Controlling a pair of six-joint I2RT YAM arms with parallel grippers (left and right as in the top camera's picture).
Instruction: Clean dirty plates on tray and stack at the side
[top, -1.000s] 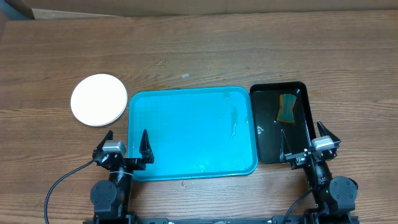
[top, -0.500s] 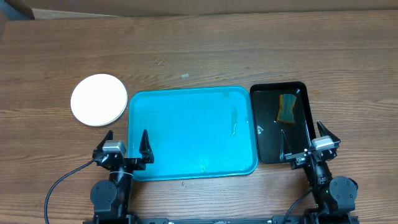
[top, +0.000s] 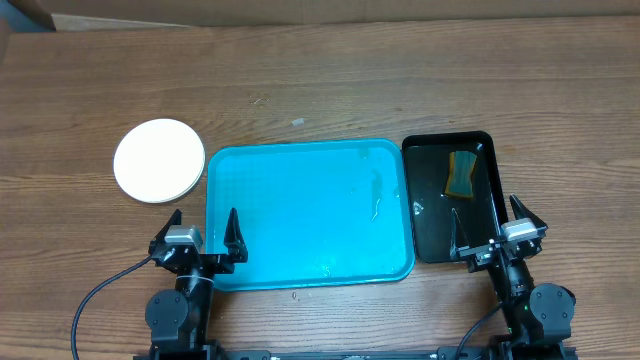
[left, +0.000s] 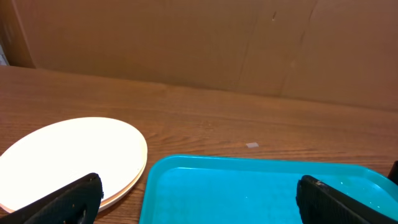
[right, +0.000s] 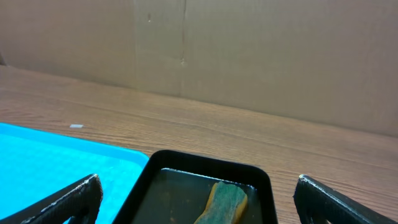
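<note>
While both arms sit folded low at the near edge of the worktop (top: 320, 90), left jaws and right jaws point forward, spread wide, gripping nothing. Stacked plates (top: 159, 161) lie ahead-left of the left jaws, off the tray (top: 300, 200); its left rim lines up between the left jaws. Black tray (top: 432, 235) with sponge (top: 461, 173) sits ahead of the right jaws.

You're looking at a table (top: 320, 80) of brown wood grain with a matt finish. The turquoise tray (top: 300, 200) reads as smooth, glossy plastic with a few pale streaks. The black tray (top: 430, 215) is glossier still. The stacked plates (top: 158, 160) look smooth, the sponge (top: 461, 174) coarse, and the backdrop (left: 186, 43) matt cardboard.
</note>
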